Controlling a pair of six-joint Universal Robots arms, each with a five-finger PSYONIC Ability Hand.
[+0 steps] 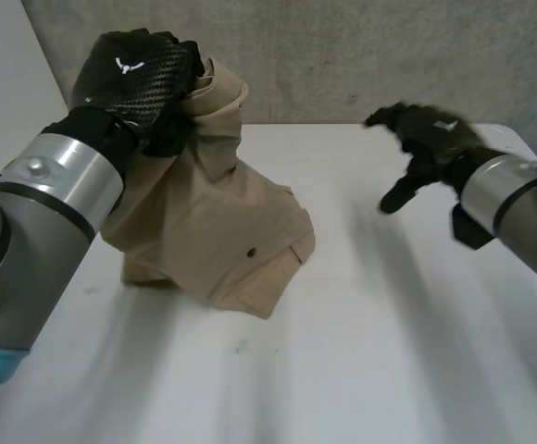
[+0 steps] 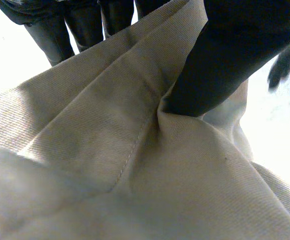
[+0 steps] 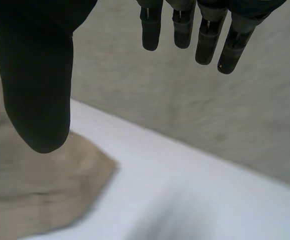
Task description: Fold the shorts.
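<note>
One pair of tan shorts (image 1: 213,231), bunched and pulled up at one end, lower part hanging above the white table (image 1: 389,351) toward its left side. Small dark spot on the front panel, perhaps a button; hard to tell.

Held at the raised end by the left hand (image 1: 134,79), fingers curled over the fabric. Seen along the left palm, thumb (image 2: 220,65) pressed into a seam fold of the cloth (image 2: 110,150), so clenched on the shorts.

Right hand (image 1: 426,139) released, fingers spread and relaxed, holding nothing, above the table well apart from the shorts. From its own wrist, fingers (image 3: 185,30) straight over bare tabletop (image 3: 195,200), one corner of the shorts (image 3: 35,200) hanging under the thumb side.

Judged as an early step: lifting the garment to shake it out or reposition it, no tidy fold visible yet. Next move likely calls for laying the cloth flat, bringing the free right hand onto an opposite edge or corner, and smoothing before folding one half over the other.

Count: one pair of shorts, two hands, one table.
</note>
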